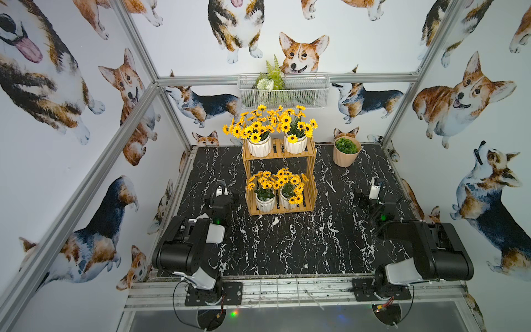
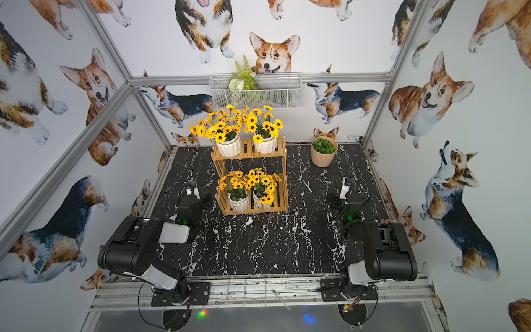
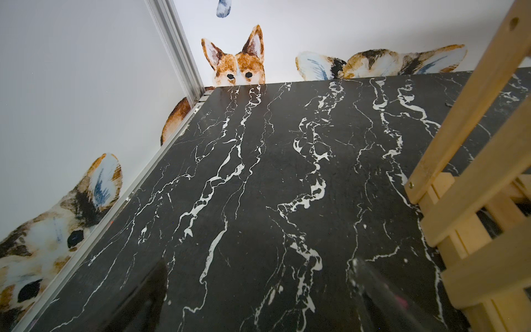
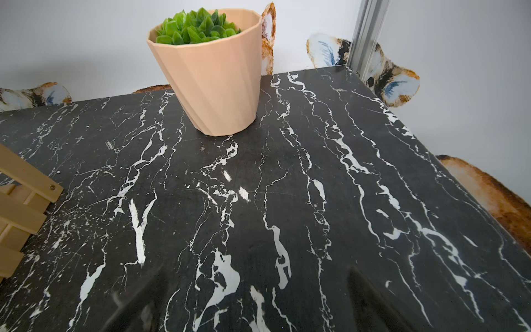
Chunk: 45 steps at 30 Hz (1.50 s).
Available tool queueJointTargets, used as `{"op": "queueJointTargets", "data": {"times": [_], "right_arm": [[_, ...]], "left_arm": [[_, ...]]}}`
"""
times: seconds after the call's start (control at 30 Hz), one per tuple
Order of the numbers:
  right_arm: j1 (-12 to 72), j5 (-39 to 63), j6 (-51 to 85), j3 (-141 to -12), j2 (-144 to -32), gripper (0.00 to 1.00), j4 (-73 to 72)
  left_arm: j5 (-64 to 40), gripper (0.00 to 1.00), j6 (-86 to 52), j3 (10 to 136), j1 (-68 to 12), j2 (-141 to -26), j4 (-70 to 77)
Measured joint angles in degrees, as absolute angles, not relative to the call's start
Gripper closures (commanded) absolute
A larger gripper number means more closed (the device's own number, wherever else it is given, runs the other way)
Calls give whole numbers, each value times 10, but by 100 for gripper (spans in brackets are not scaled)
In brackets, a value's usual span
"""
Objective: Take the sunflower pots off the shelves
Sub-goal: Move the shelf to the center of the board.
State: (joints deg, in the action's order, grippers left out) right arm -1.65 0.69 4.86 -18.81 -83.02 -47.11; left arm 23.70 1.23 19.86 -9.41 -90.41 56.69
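— Any sunflower pots (image 1: 259, 147) off yet?
— None. All four sit on the shelves (image 1: 280, 212), two per tier, mid-worktop (image 1: 301, 244) toward the back edge.
— Anything held?
— Nothing. Left fingers (image 3: 146, 301) and right fingers (image 4: 370, 304) are spread apart, flanking the shelves. The whole job remains.

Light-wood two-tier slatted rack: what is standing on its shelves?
Top shelf of the rack: two white ribbed ceramic pots of yellow sunflowers. Bottom shelf: two more such pots, partly covered by their blooms. Pot interiors are hidden by foliage.
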Motion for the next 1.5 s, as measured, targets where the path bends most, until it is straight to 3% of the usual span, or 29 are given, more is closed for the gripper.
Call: {"op": "queueJointTargets", "data": {"times": [0.53, 0.77, 0.87, 1.03, 1.2, 1.5], "right_arm": [[-17, 9, 49, -185, -828, 0, -460], [35, -55, 48, -264, -705, 0, -319], [86, -112, 50, -326, -653, 0, -226], [87, -157, 164, -341, -581, 0, -155], [57, -23, 223, -334, -571, 0, -120], [186, -31, 178, -522, -644, 0, 88]], "left_arm": [[237, 0, 12, 199, -94, -904, 567], [245, 0, 13, 187, -101, -852, 548], [268, 0, 9, 232, -102, -775, 467], [286, 0, -5, 283, -96, -658, 349], [269, 0, -36, 357, -83, -577, 220], [187, 0, -108, 457, -56, -520, 40]]}}
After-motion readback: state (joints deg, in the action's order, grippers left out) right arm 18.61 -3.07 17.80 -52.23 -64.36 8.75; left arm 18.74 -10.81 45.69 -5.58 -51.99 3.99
